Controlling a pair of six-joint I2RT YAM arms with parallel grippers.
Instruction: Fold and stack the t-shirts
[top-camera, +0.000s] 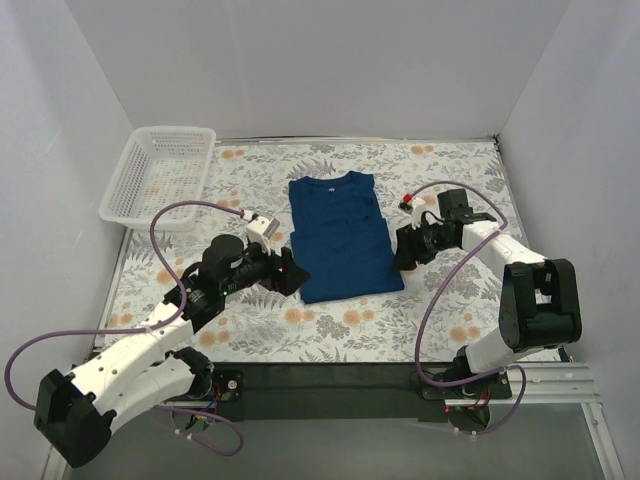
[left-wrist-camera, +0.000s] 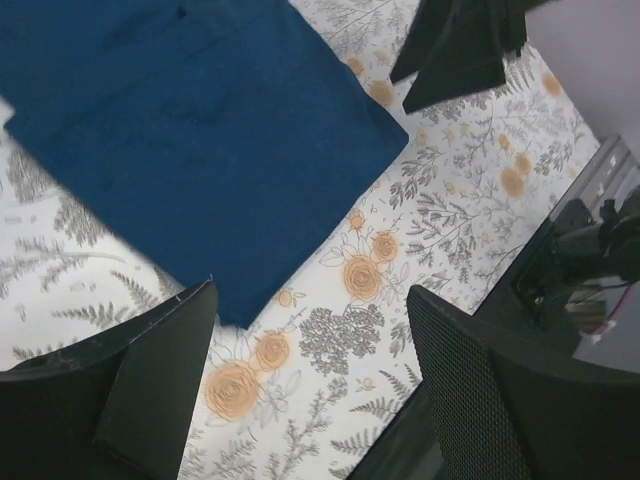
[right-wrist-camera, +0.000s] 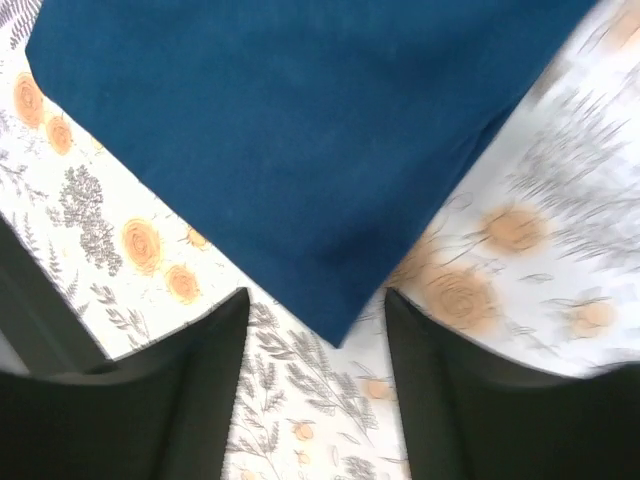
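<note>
Both released, we see the left gripper (top-camera: 290, 277) and right gripper (top-camera: 406, 250) flanking the folded t-shirt (top-camera: 343, 238) at centre frame.

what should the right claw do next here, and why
Probably lower the right claw onto the near right corner of the t-shirt and close. Its jaws stand open and empty, and that corner points into the gap between them. The shirt lies flat as a long folded rectangle, so another fold seems due, and that needs a grip first.
</note>
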